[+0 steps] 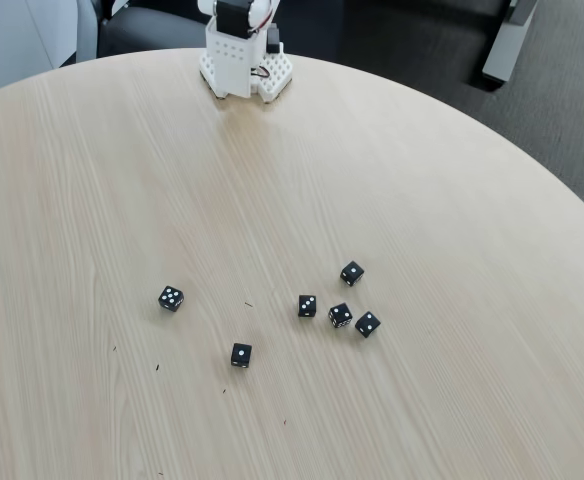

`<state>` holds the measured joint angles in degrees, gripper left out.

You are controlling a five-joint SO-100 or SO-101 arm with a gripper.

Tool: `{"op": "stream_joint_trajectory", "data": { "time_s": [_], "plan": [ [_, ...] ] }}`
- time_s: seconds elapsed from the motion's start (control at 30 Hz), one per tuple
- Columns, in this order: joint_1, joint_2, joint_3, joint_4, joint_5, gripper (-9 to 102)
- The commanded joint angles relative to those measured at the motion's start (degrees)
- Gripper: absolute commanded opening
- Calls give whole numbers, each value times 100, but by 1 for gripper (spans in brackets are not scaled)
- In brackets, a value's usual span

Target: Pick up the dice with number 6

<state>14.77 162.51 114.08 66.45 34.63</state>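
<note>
A round, pale wood-grain table [402, 180] fills the fixed view, with dark floor beyond its far edge and the arm's white base [244, 62] standing at the far rim.

The dice with number 6 [340, 315] appears to be the one with the crowded top face, sitting alone on the left of the table; the pips are too small to count with certainty. Taking it as the landmark: a die showing one pip [367, 323] lies to the right, a two-pip die [307, 306] farther to the right, another single-pip die [351, 272] a little farther toward the base. Well apart to the right sit a three-pip die [171, 298] and another two-pip die [241, 354].

The gripper is out of frame, so I cannot tell whether its fingers are parted or closed. The target lies well apart from the base, toward the camera and slightly left; the reach likely must extend far, and the lack of close neighbours leaves ample finger room.
</note>
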Motion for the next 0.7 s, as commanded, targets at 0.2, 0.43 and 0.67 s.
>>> {"op": "stream_joint_trajectory", "data": {
  "time_s": [0.2, 0.43, 0.67],
  "plan": [
    [-624, 870, 2698, -114, -1187, 0],
    [-624, 1160, 4509, -114, -2118, 0],
    [-633, 1670, 5572, -185, -3041, 0]
  ]
}}
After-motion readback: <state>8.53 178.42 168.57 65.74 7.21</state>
